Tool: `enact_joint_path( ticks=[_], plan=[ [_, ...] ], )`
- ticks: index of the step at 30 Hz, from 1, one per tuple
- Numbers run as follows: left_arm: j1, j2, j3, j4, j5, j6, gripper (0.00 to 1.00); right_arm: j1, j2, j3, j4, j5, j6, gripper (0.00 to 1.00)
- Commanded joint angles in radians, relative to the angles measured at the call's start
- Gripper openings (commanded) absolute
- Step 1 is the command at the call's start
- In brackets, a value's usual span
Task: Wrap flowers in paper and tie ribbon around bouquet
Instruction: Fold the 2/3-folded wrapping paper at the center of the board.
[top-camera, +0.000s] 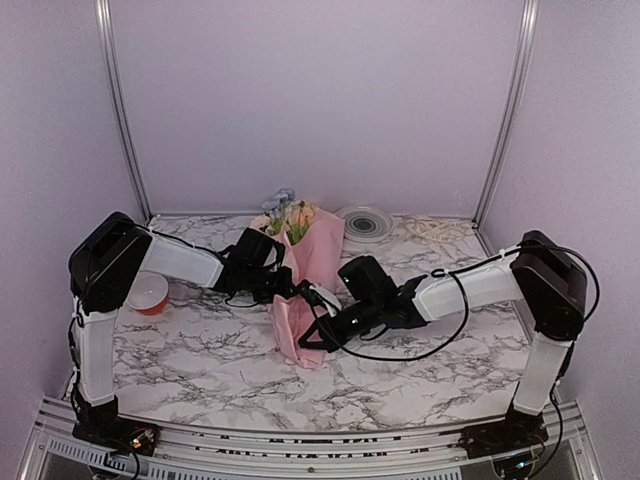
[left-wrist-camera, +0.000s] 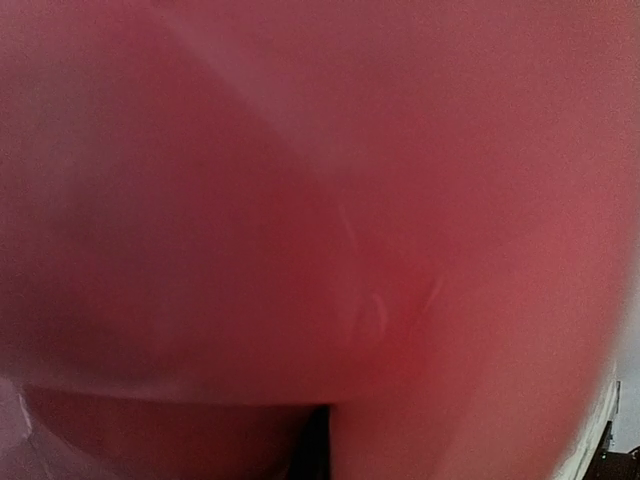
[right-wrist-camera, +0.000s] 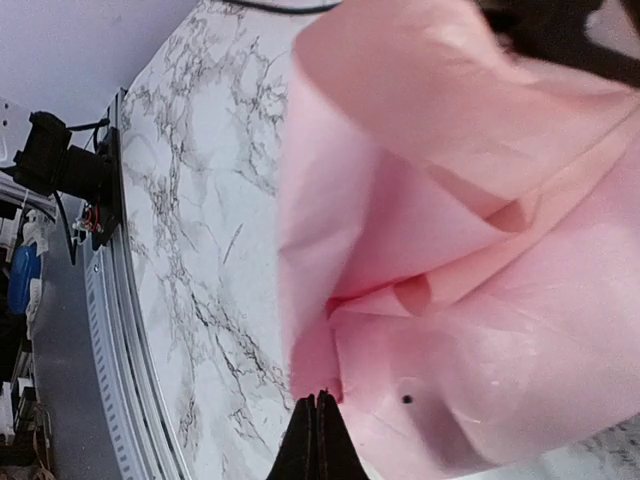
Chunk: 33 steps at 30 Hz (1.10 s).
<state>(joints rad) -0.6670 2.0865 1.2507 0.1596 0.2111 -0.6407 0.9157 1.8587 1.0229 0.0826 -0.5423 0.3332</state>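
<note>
The marble surface (top-camera: 200, 370) fills the booth floor. It is shut in by pale walls at 9, 12 and 3 o'clock, with a metal rail along the near edge at 6. The widest open stretch runs along the front, from 7 round to 5 o'clock.

The left arm (top-camera: 180, 258) reaches in from 9 o'clock and the right arm (top-camera: 470, 285) from 3. They meet in the middle and block both sides there.

The bouquet (top-camera: 315, 255) lies at the centre. Its narrow end points to 6 and its flowers (top-camera: 285, 210) show at 12, close to the back wall. Its pink paper (right-wrist-camera: 480, 250) is folded in loose layers.

A ringed plate (top-camera: 365, 222) sits at 1 o'clock against the back wall, just beside the wide end. The ribbon (top-camera: 440, 230) lies heaped at 2 o'clock in the back corner, well apart from the bouquet. A small red-sided tub (top-camera: 150, 293) stands at 9 o'clock, partly under the left arm.

The left pincer (top-camera: 283, 287) presses against the cone's 9 o'clock side. It is clenched, and its own camera sees only pink, so I cannot tell whether it pinches any paper. The right pincer (right-wrist-camera: 315, 430) is clenched too. Its tips are together at the paper's edge near the narrow end, with nothing visibly between them.
</note>
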Motion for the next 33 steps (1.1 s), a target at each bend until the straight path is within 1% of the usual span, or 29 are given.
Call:
enact_joint_path(
  ticks=[1, 5, 8, 13, 15, 19, 26, 30, 33],
  plan=[
    [-0.003, 0.004, 0.016, -0.083, -0.047, 0.044, 0.00, -0.123, -0.033, 0.011, -0.053, -0.004, 0.002, 0.01],
    [-0.041, -0.013, 0.028, -0.119, -0.081, 0.070, 0.00, -0.165, 0.066, 0.133, -0.111, -0.040, -0.067, 0.01],
    [-0.045, -0.039, 0.036, -0.147, -0.112, 0.089, 0.00, -0.184, 0.139, 0.212, -0.181, 0.002, -0.105, 0.01],
    [-0.057, -0.075, 0.059, -0.192, -0.151, 0.118, 0.00, -0.209, 0.271, 0.256, -0.186, -0.001, -0.060, 0.01],
    [-0.071, -0.091, 0.082, -0.209, -0.154, 0.135, 0.00, -0.208, 0.298, 0.237, -0.124, -0.044, -0.022, 0.01],
    [-0.103, -0.091, 0.154, -0.241, -0.130, 0.153, 0.00, -0.206, 0.289, 0.191, 0.009, -0.104, 0.060, 0.01],
    [-0.115, 0.001, 0.225, -0.250, -0.081, 0.144, 0.00, -0.205, 0.272, 0.176, 0.051, -0.090, 0.098, 0.01],
    [-0.115, 0.065, 0.249, -0.253, -0.057, 0.134, 0.00, -0.207, 0.195, 0.131, 0.089, -0.048, 0.140, 0.00],
    [-0.114, 0.086, 0.253, -0.255, -0.077, 0.144, 0.00, -0.207, 0.109, 0.064, 0.172, -0.022, 0.205, 0.00]
  ],
)
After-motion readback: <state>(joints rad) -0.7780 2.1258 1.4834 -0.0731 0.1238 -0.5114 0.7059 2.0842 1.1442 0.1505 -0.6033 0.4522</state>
